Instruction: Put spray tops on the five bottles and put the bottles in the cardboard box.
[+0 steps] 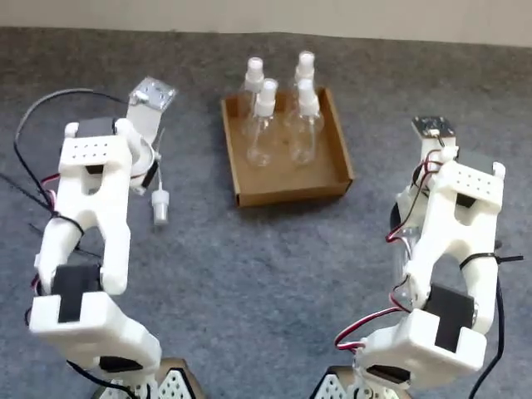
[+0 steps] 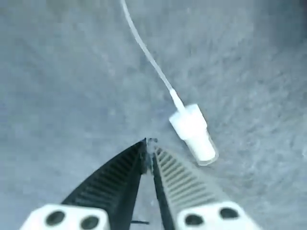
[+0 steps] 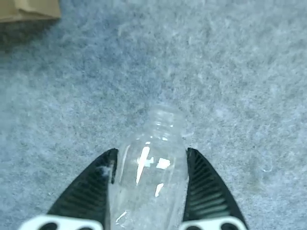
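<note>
A white spray top (image 2: 192, 132) with a thin dip tube lies on the grey carpet, also visible in the high view as the spray top (image 1: 160, 204). My left gripper (image 2: 148, 143) is shut and empty, its tips just beside the spray top without touching it. My right gripper (image 3: 151, 153) is shut on a clear bottle (image 3: 153, 129) with a bare neck, held low over the carpet at the right; the bottle (image 1: 402, 249) shows beside the right arm. The cardboard box (image 1: 337, 145) stands at the back centre with several capped bottles (image 1: 264, 125) upright inside.
Open carpet lies between the two arms in front of the box. A corner of the box (image 3: 29, 9) shows far ahead of the right gripper. Black cables (image 1: 37, 112) loop around the left arm.
</note>
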Controlling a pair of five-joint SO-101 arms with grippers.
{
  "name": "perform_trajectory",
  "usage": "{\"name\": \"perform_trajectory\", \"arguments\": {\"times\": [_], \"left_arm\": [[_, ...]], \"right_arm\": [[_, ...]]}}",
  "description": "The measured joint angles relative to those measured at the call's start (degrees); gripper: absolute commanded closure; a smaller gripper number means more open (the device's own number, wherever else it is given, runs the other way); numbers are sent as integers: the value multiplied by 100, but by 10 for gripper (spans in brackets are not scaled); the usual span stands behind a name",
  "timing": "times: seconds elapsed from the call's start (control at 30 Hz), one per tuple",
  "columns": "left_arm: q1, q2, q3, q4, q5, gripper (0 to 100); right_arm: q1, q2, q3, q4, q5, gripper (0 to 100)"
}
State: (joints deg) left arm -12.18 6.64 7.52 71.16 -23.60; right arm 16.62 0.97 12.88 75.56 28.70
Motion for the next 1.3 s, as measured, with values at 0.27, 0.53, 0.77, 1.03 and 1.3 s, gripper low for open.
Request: {"name": "perform_trajectory", "arguments": {"times": [0.27,0.53,0.77,1.03,1.3], "left_arm": [[53,-185,-422,9,-413,795],[422,967,-440,9,747,832],[431,1451,-510,0,1266,842],[422,1477,-246,0,1266,955],[308,1284,-79,308,-475,976]], "right_arm": [[0,0,0,0,0,994],[-18,0,0,0,0,994],[0,0,0,0,0,994],[9,0,0,0,0,994],[9,0,0,0,0,994]]}}
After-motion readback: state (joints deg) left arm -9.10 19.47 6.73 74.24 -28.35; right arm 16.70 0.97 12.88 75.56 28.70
